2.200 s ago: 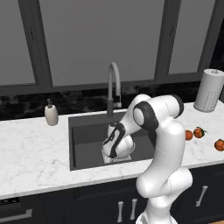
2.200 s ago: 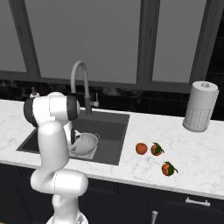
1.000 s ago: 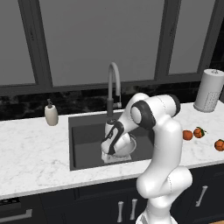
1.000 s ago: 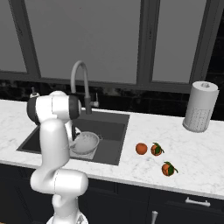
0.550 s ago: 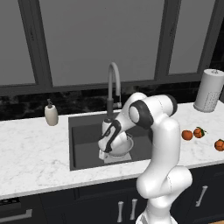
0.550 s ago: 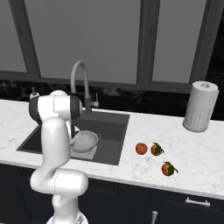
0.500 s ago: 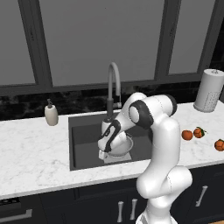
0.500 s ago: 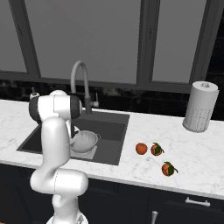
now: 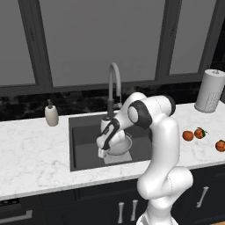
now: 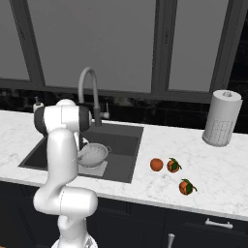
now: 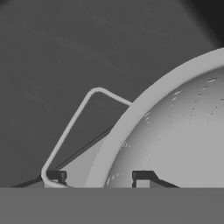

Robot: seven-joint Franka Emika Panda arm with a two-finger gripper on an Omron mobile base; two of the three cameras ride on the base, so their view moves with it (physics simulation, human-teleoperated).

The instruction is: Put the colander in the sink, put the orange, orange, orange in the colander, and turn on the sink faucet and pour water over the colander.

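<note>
Gripper (image 11: 99,176) was what I watched first: in the hand view its two dark tips straddled the colander (image 11: 175,131) rim, one inside the bowl and one outside by the wire side handle, standing open around that rim. Over the last couple of seconds the colander had shifted a little upward and a little toward nine o'clock in the left base view, so that it sat low over the lighter square patch on the floor of the sink (image 9: 83,145); I could not tell whether it already touched. I judged the first step nearly done, with only backing clear of the colander left.

In the right base view the colander (image 10: 94,154) lay at about seven o'clock from the sink faucet (image 10: 88,87), roughly beneath its arched spout. The three oranges (image 10: 156,164) had not moved: they waited on the white marble counter (image 10: 193,160) at about three o'clock from the sink, well apart from it. A paper towel roll (image 10: 222,117) stood behind them.

No brand, label or writing was readable anywhere.
</note>
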